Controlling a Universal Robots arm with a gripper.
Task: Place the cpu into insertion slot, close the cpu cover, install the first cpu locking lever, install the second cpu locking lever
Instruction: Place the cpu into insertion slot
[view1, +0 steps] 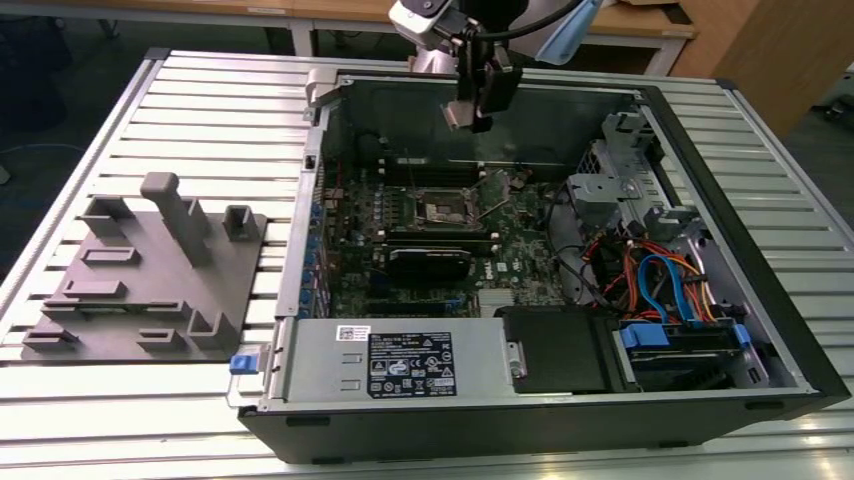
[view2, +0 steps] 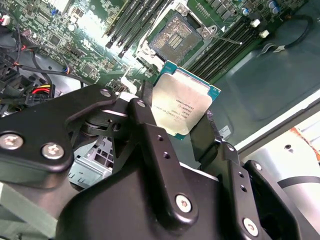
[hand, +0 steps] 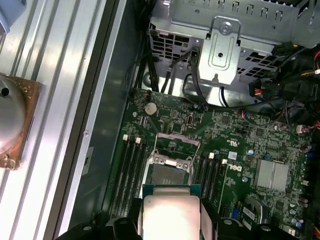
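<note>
Silvery-grey cpu (view2: 182, 107) gripped by two opposite edges in the part-open gripper (view1: 478, 112) | held in the air inside the open computer case (view1: 561, 425), above the empty insertion slot (hand: 166, 175), not touching it | likely light, stiff, slick-topped, fragile underneath | safest hold: the bare edges only.

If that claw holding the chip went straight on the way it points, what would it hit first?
Probably the insertion slot, met first by the cpu that the gripper holds; depth is hard to judge.
</note>
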